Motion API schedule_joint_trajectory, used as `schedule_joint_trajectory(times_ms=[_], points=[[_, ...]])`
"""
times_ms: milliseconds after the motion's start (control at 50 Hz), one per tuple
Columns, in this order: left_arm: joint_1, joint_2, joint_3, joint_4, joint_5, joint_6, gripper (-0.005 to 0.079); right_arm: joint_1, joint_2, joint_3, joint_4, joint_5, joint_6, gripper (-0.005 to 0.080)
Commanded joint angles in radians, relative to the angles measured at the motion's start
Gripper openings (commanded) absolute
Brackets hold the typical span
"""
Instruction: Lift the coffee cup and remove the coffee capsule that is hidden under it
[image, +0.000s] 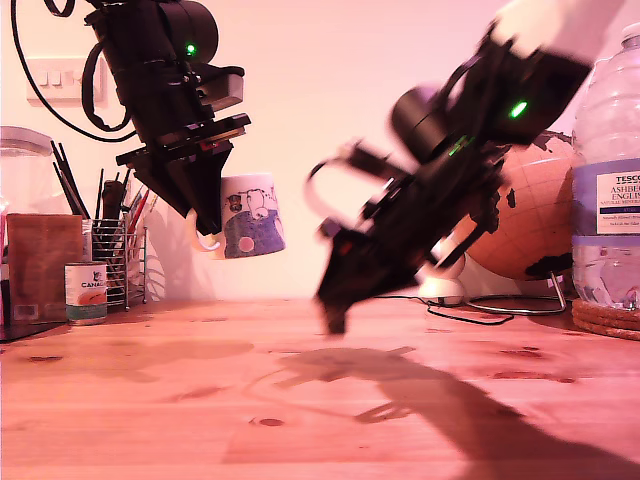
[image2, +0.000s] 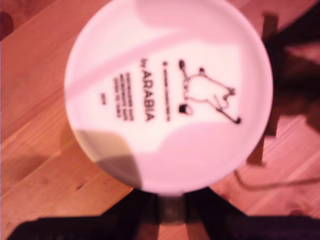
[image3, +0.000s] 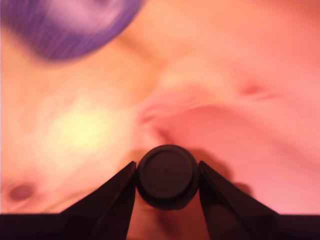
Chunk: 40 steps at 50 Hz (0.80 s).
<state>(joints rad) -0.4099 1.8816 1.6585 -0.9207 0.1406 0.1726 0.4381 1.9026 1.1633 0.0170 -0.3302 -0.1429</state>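
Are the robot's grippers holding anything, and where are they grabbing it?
My first gripper holds the coffee cup by its handle side, off the table. My second gripper pinches the coffee capsule by its sides.

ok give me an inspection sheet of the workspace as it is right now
surface: wooden table, bare in the middle.
job's things: coffee cup held up off the table; coffee capsule clamped between jaws.
clutter: small tin can, wire pen holder, globe, water bottle.
grippers: my first gripper shut on the cup; my second gripper shut on the capsule, blurred in the exterior view.
cables: thin cable on the table near the globe stand.
surroundings: wall socket on the pale wall.
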Motion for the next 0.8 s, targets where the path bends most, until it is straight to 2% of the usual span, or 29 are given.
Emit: schedule_joint_trajectory(times_ms=[0, 300, 780], points=[[0.002, -0.044, 0.012, 0.021, 0.01, 0.011, -0.002, -0.011, -0.035, 0.003, -0.021, 0.013, -0.013, 0.0143], [0.002, -0.044, 0.012, 0.029, 0.01, 0.011, -0.002, -0.097, -0.094, 0.003, -0.176, 0.054, -0.065, 0.0145], [0.002, -0.044, 0.012, 0.036, 0.017, 0.011, -0.002, -0.257, -0.12, 0.003, -0.309, 0.091, -0.093, 0.0145]])
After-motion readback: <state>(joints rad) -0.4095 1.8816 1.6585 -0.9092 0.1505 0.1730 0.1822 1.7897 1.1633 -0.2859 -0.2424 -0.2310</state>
